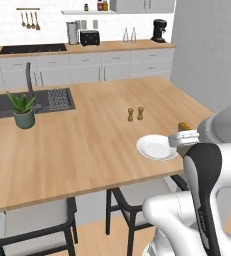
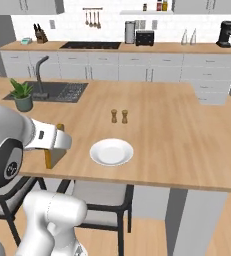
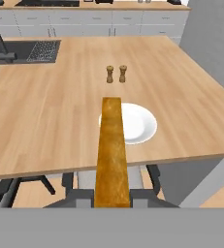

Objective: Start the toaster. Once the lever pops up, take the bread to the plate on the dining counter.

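Observation:
My gripper (image 3: 112,197) is shut on the bread (image 3: 112,155), a thin golden-brown slice seen edge-on that reaches out over the near edge of the dining counter (image 3: 45,121). Its far end overlaps the left part of the white plate (image 3: 140,123). In the left base view the gripper (image 1: 184,138) sits just right of the plate (image 1: 156,147), with a corner of bread (image 1: 184,126) showing above it. In the right base view the bread (image 2: 50,157) hangs left of the plate (image 2: 111,152). The black toaster (image 1: 89,37) stands far off on the back counter.
Two small wooden shakers (image 3: 116,73) stand beyond the plate. A potted plant (image 1: 23,110) and a sink (image 1: 17,102) are at the island's left. Chairs (image 1: 37,220) are tucked under the near edge. A black coffee machine (image 1: 159,30) is at the back right.

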{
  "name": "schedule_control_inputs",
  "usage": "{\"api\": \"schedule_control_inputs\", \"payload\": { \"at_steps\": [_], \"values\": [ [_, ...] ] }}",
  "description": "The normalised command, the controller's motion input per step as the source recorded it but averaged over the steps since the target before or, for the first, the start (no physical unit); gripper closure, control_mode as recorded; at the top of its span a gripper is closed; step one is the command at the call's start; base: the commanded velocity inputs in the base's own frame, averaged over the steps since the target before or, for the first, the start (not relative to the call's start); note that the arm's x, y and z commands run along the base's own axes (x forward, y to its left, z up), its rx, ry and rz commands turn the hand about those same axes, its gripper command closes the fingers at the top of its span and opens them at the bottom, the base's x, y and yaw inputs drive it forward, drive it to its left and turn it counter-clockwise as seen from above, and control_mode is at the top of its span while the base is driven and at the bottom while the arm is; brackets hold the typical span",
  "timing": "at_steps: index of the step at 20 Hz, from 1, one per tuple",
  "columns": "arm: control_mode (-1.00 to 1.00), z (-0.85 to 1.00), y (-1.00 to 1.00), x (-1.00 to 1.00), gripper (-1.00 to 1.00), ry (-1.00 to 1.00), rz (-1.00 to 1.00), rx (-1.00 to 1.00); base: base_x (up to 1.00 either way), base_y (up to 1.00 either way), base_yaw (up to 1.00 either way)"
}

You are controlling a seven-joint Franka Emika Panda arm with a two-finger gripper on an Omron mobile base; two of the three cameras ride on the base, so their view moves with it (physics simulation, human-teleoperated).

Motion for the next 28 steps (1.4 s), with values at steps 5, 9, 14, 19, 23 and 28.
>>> {"api": "schedule_control_inputs", "payload": {
  "at_steps": [5, 9, 14, 19, 23, 28],
  "values": [
    [1.00, 0.00, 0.00, 0.00, 1.00, 0.00, 0.00, 0.00, 0.42, -0.34, 0.09],
    [1.00, 0.00, 0.00, 0.00, 1.00, 0.00, 0.00, 0.00, 0.07, -0.40, 0.04],
    [1.00, 0.00, 0.00, 0.00, 1.00, 0.00, 0.00, 0.00, 0.00, -0.40, 0.00],
    [1.00, 0.00, 0.00, 0.00, 1.00, 0.00, 0.00, 0.00, 0.20, -0.06, 0.00],
    [1.00, 0.00, 0.00, 0.00, 1.00, 0.00, 0.00, 0.00, 0.32, 0.00, 0.00],
    [-1.00, -0.29, -0.08, 0.52, 1.00, 0.00, 0.00, 0.13, 0.00, 0.00, 0.00]
  ]
}}
